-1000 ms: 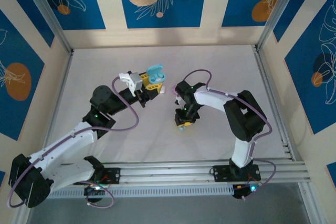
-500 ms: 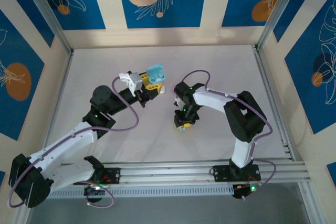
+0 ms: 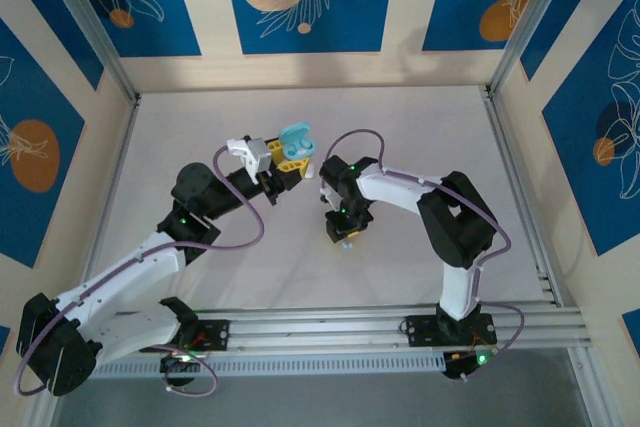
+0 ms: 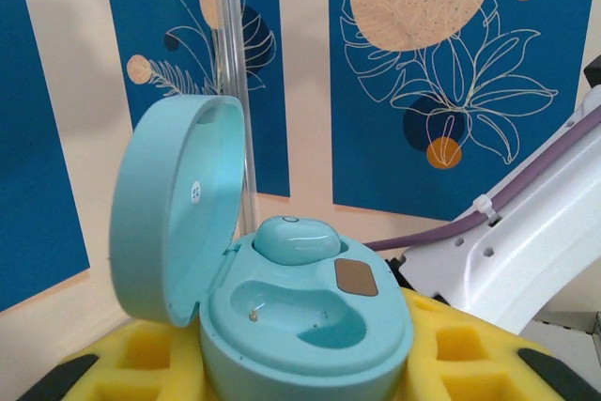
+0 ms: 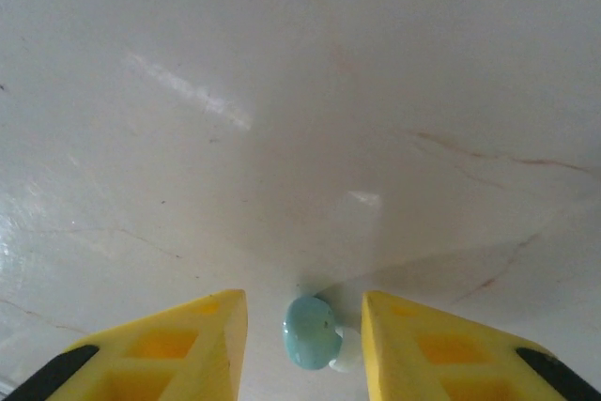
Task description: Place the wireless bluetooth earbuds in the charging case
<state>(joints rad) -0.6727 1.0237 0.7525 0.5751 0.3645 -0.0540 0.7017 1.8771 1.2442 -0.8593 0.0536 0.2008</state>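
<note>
roughly halfway, i'd say. left fingers (image 4: 423, 326) are clamped on the base of the light blue charging case (image 4: 310, 326), held up off the desk (image 3: 200, 127) w/ its lid (image 4: 169, 204) swung open to one side. one light blue seated earbud (image 4: 296, 239) already fills the far socket, so that half looks done. the near socket (image 4: 291, 312) is empty, w/ a small contact pin visible at its bottom. the loose earbud (image 5: 312, 332), same light blue, lies on the desk right btwn the right fingers (image 5: 178, 349), which stand apart on either side of it. a gap shows on both sides, so it's not gripped yet. a pale bit lies just beside that bud, can't tell what it is. from the top view the right arm bends down over that spot, near the case but apart from it. left to do, imo: close on the bud, lift it, carry it across to the case, seat it in the empty socket the right way round, then prob shut the lid.
</note>
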